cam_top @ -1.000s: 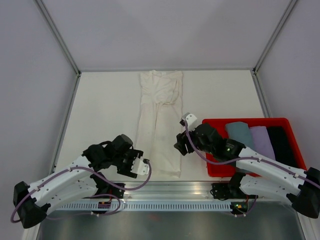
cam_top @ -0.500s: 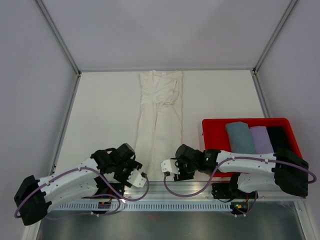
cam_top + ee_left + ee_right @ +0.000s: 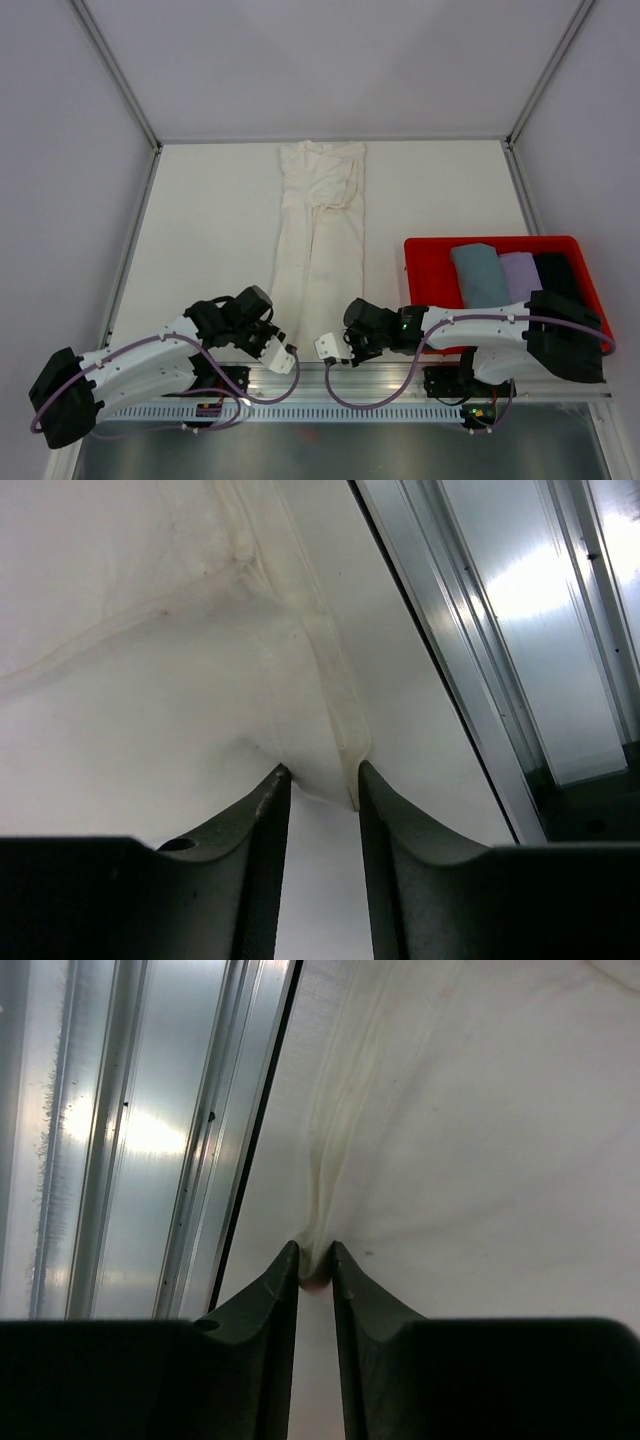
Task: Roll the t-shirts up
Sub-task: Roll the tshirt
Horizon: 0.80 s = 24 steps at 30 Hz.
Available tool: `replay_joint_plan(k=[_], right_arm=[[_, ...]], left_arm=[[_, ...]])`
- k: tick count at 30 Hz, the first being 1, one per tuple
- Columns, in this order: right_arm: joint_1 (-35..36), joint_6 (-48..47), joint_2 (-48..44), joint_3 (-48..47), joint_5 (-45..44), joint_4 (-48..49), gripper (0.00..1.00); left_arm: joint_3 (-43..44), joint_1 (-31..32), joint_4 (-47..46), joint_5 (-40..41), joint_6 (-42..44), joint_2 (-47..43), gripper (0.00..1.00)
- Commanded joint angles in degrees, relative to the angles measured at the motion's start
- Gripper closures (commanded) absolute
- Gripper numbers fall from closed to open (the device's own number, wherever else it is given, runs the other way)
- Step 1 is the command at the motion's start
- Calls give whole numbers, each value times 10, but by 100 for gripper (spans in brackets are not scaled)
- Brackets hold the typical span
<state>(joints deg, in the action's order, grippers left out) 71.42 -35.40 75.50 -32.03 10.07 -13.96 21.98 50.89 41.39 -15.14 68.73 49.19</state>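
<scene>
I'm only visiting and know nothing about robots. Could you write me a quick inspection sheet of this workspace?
Surface: white table, flat, no stains seen.
Job's things: cream trousers, laid flat, running from the far edge to the near edge.
Clutter: red bin on the right, holding three folded cloths: grey-blue, lilac and black.
Grippers: left gripper, jaws apart around the trousers' near hem; right gripper, jaws pinched on that hem.
Cables: purple cables loop along both arms.
Surroundings: pale walls on three sides; metal rail along the near edge.
</scene>
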Motion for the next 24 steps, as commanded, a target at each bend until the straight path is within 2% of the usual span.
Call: replay_joint_plan(k=[1,5,8,9,12,16,19,24], right_arm=[[3,-9,1,1,3,20,76],[2,-3,-28,10,12,22,85],[-2,7,-36,6,32,23,87],[-11,10,-37,4,42,21,89],[-46,12,-46,-8,89,3,98],[-91,1,-42,-33,130,-37,100],[-112,9,-19,-58,148,-70,100],[-158,24,10,-76,153,-68,100]], left_arm=[[-25,3,-3,-13,36,11,62],[-24,3,-3,-18,41,21,74],[-17,3,-3,-24,40,30,89],[-7,3,-3,-24,36,40,97],[39,3,12,-25,3,66,98],[110,-11,104,-95,-20,130,98],[129,-31,127,-122,-21,142,98],[199,-119,161,-175,-18,197,98]])
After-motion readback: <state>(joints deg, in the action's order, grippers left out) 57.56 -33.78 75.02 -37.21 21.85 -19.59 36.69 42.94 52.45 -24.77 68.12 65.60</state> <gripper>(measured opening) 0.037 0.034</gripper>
